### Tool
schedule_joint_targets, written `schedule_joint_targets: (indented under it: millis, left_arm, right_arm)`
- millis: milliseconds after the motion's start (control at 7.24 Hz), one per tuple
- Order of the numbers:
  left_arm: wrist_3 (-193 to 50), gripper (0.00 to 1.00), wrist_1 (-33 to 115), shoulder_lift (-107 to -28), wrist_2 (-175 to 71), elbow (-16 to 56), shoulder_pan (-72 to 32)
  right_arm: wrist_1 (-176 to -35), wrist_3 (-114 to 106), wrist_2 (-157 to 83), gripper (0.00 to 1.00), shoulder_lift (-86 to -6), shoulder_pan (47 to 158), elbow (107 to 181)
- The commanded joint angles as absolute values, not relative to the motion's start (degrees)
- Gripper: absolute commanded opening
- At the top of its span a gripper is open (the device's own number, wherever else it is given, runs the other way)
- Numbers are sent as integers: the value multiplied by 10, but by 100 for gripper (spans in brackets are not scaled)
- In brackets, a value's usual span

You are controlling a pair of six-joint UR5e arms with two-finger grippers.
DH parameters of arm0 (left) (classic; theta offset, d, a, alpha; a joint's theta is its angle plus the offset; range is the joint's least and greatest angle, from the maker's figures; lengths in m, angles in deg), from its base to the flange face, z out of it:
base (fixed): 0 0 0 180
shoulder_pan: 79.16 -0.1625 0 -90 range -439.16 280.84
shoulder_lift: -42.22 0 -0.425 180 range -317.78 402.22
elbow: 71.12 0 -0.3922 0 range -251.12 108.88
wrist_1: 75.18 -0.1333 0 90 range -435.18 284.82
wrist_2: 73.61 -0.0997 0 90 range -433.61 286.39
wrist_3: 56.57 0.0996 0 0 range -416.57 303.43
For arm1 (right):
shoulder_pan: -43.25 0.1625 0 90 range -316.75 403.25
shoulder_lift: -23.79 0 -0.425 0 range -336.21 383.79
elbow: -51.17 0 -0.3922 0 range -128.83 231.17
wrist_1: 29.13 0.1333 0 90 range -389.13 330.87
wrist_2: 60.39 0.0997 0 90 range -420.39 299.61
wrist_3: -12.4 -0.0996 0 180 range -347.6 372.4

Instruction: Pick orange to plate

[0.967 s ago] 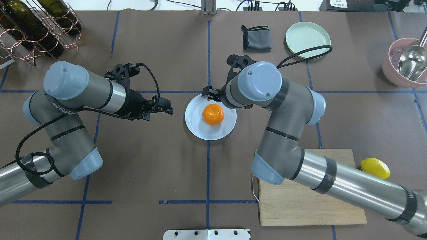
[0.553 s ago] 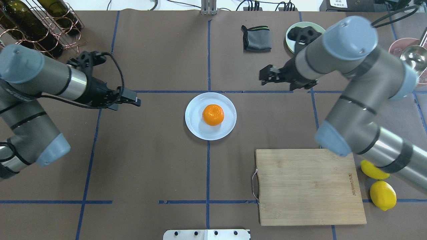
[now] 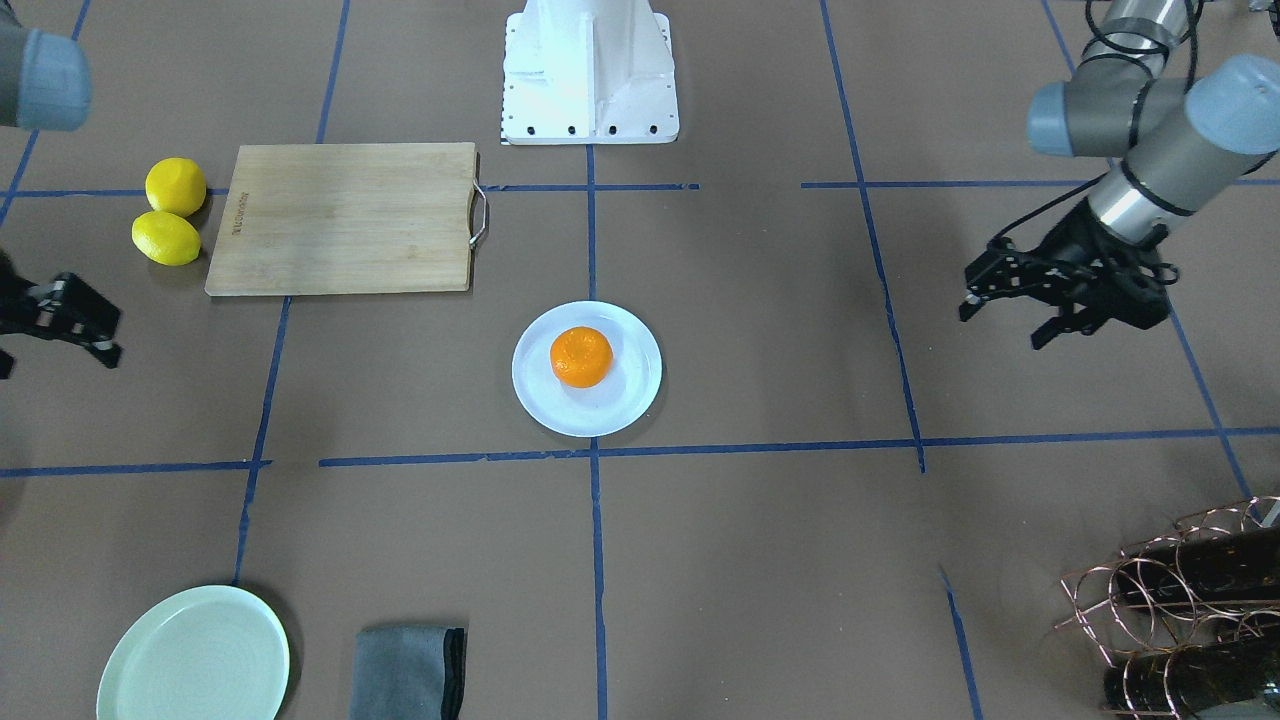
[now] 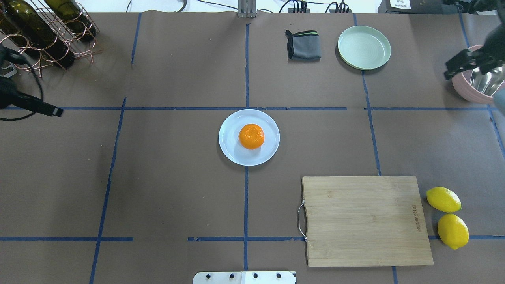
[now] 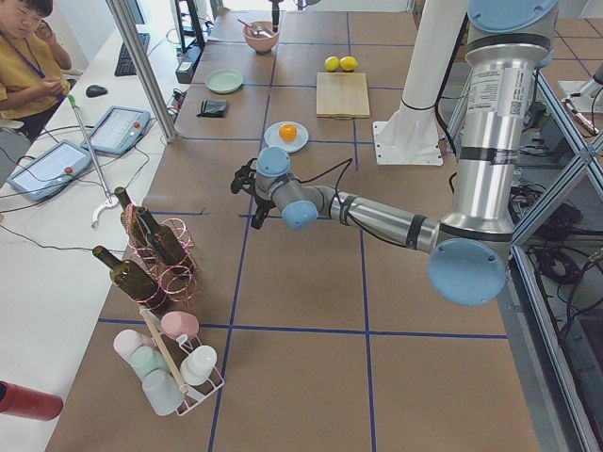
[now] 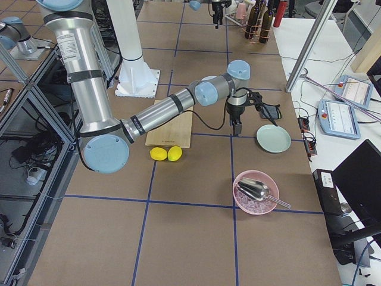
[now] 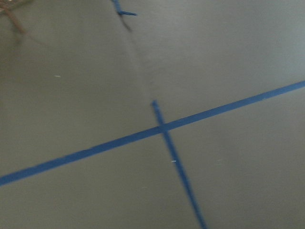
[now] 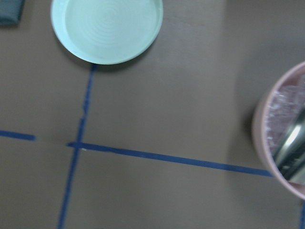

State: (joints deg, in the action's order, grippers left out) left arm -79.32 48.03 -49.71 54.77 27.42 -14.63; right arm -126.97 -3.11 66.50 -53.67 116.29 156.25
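The orange rests near the middle of the white plate at the table's centre, with nothing touching it. My left gripper hangs far out at the left side of the table, open and holding nothing. My right gripper is far out at the right side, near the pink bowl, open and holding nothing. Neither wrist view shows the orange or the white plate.
A wooden cutting board lies front right with two lemons beside it. A mint-green plate, a grey cloth and a pink bowl with a metal scoop sit at the back right. A wine rack stands back left.
Both arms have swung outward from the plate to the table's sides. The orange has stayed on the white plate.
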Motion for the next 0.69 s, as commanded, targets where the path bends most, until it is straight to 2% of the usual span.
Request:
schedule_joint_targets:
  millis: [0, 276, 553]
  left_arm:
    - [-522, 99, 319, -482, 563, 276, 7]
    - [-352, 99, 152, -494, 566, 272, 128]
    - [-347, 100, 37, -501, 610, 272, 151]
  right_arm:
    - [-1322, 154, 676, 100, -569, 1259, 1519]
    - [-1323, 191, 733, 100, -603, 1296, 1500]
    - [-1321, 207, 743, 100, -621, 1305, 1494]
